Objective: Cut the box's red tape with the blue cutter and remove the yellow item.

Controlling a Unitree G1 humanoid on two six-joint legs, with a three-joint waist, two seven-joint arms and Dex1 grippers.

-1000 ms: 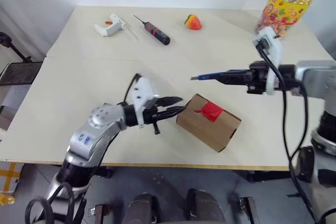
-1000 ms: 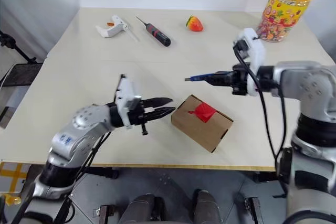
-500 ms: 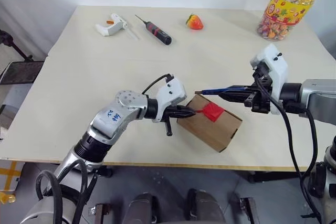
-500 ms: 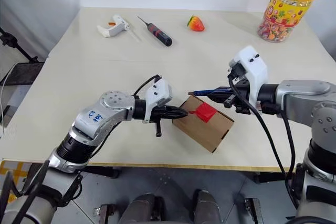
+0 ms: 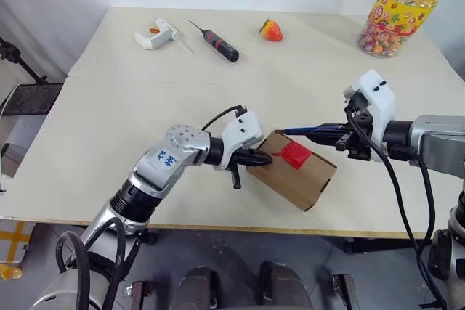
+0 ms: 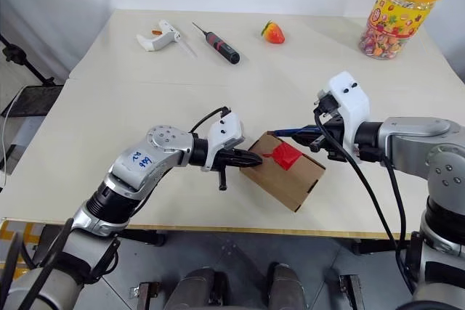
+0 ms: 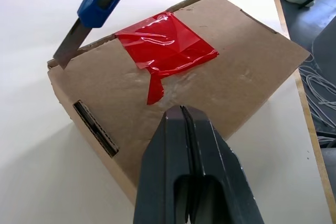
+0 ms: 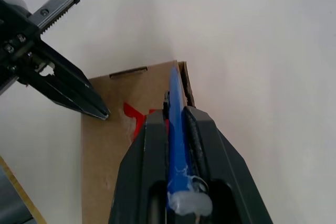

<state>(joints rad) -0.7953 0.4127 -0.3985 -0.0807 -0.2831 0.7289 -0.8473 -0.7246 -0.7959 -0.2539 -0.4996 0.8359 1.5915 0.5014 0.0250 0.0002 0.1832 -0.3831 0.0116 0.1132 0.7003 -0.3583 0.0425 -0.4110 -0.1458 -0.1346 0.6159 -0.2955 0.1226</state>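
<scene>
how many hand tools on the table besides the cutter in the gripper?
2. White glue gun at the table's far left; black-and-red screwdriver just right of it, lying apart. The box could hide something behind it.

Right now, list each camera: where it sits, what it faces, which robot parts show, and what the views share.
Left and right eye views: on the head, looking down over the table; both arms show.
Left wrist view: on the left wrist, facing the box and red tape; shut left gripper fingers show.
Right wrist view: on the right wrist, along the blue cutter in the right gripper.
Shared: box, tape, cutter.
</scene>
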